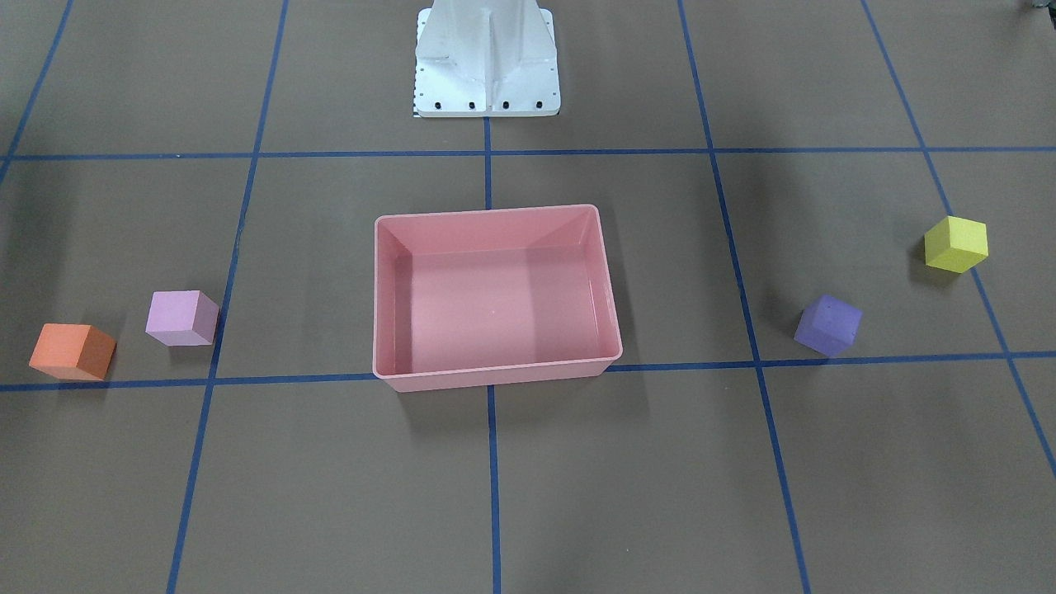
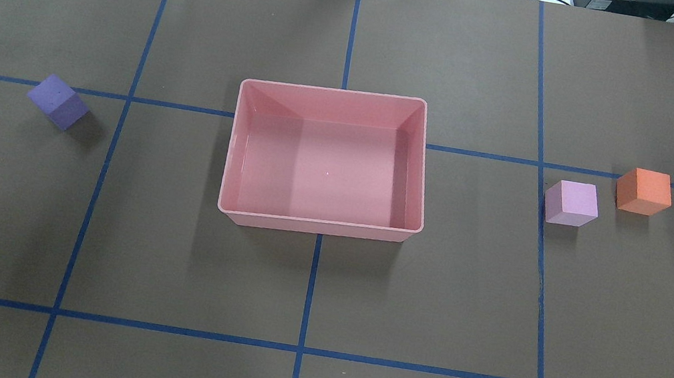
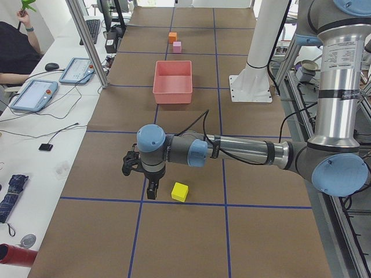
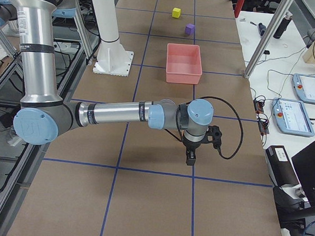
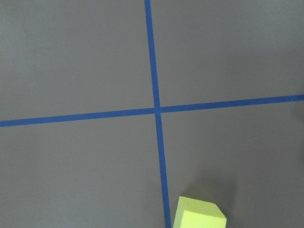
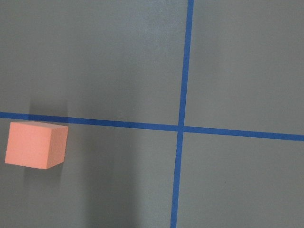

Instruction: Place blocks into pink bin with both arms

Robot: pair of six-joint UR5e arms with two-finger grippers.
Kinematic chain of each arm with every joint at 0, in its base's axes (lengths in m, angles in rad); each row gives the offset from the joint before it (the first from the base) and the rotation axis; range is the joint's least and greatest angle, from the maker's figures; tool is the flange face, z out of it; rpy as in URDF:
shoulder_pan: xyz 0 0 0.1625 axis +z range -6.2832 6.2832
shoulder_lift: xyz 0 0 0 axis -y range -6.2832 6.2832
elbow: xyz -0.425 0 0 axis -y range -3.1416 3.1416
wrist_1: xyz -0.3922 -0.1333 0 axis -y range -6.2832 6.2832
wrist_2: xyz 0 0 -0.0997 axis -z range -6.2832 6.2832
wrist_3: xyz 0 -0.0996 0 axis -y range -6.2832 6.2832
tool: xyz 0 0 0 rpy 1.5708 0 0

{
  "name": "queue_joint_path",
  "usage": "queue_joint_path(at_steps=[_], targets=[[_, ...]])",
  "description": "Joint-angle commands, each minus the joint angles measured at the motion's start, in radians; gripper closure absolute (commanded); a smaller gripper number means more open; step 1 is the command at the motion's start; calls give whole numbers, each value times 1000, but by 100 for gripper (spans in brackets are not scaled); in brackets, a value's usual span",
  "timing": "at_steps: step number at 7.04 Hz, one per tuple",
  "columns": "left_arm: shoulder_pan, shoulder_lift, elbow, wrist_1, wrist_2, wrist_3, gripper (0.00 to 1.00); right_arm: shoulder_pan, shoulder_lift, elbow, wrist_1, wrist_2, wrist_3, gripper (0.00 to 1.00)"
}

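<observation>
The pink bin point(image 2: 426, 162) sits empty at the table's middle. The purple block point(image 2: 58, 101) and the yellow block point(image 1: 955, 244) lie on my left side. The light pink block point(image 2: 571, 203) and the orange block point(image 2: 644, 191) lie on my right side. My left gripper point(image 3: 152, 194) shows only in the exterior left view, pointing down just beside the yellow block point(image 3: 179, 191); I cannot tell whether it is open or shut. My right gripper point(image 4: 190, 159) shows only in the exterior right view, well above the table; I cannot tell its state either. The left wrist view shows the yellow block point(image 5: 199, 214), the right wrist view the orange block point(image 6: 35, 144).
The white pedestal base point(image 1: 487, 66) stands behind the bin on the robot's side. Blue tape lines point(image 2: 310, 293) grid the brown table. Operator desks with tablets point(image 3: 35, 92) and cables flank the far table edge.
</observation>
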Motion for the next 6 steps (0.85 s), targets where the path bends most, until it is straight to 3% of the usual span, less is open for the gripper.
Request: queue_joint_path(at_steps=[1, 6], targets=[[-2, 2, 0, -2, 3, 1, 0, 0, -5, 3, 0, 2, 0, 0], [-4, -2, -67, -15, -9, -7, 0, 0, -3, 1, 0, 1, 0, 0]])
